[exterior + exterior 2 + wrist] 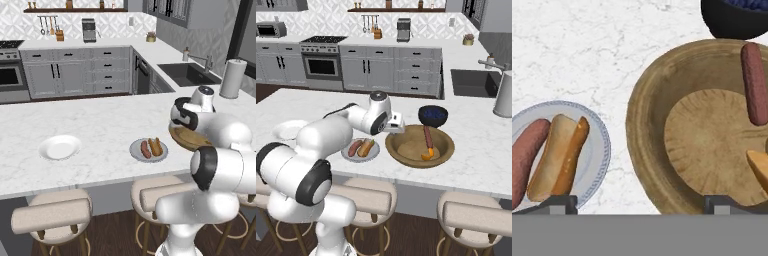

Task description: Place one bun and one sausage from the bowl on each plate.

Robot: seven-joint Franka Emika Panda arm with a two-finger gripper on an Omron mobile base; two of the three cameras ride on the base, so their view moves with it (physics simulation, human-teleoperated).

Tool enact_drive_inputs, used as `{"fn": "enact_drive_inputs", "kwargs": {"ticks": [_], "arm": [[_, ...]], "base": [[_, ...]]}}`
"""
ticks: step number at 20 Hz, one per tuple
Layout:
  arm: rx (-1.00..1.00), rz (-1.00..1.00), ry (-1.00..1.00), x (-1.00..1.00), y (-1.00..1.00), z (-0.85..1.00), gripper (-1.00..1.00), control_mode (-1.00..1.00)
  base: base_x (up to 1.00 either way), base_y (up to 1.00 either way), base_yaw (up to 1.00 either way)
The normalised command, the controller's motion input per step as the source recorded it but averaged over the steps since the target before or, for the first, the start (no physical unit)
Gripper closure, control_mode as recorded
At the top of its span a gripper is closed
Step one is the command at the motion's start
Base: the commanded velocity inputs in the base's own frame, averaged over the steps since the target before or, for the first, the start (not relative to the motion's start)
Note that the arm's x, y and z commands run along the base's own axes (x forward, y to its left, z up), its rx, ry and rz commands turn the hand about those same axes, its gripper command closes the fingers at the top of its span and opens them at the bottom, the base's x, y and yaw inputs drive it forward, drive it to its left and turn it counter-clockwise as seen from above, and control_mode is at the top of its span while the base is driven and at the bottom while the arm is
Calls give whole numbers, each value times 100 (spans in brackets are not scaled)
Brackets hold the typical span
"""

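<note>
Tool (640, 202) wide open, holding nothing; in the hand view its two tips sit at the bottom, one over the grey plate's (598, 145) near edge, the other over the bowl's (643, 125) near rim. In the right base view the tool (396, 125) hovers above the bench (471, 150) between grey plate (347, 152) and bowl (401, 150), at the bowl's left rim. Grey plate carries one sausage (526, 157) and one bun (559, 155), side by side and touching. Bowl is just right of the grey plate, apart from it, and holds one sausage (754, 82) lying up its far wall plus one bun (759, 167) near its right side, cut off by the hand view's edge; in the right base view sausage (427, 136) and bun (427, 155) lie end to end. Small dark bowl (433, 115) with something blue inside stands just behind the wooden bowl. White plate (60, 147) sits on the bench well left of the grey plate (137, 150), nothing on it; in the right base view its edge (283, 129) shows behind the arm. In the left base view the arm covers most of the bowl (185, 140). Paper towel roll (233, 78) upright at the bench's far right, near the sink (187, 73).
</note>
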Motion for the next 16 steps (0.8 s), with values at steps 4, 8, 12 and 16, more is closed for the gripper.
{"fn": "enact_drive_inputs", "kwargs": {"ticks": [4, 8, 12, 16], "arm": [[0, 0, 0, 30, -49, 0, -100, -100], [0, 0, 0, 31, -39, 0, -100, -100], [0, 0, 0, 29, -33, 0, -100, -100], [0, 0, 0, 27, -25, -7, -100, -100]], "base": [[0, 0, 0], [0, 0, 0], [0, 0, 0], [0, 0, 0]]}}
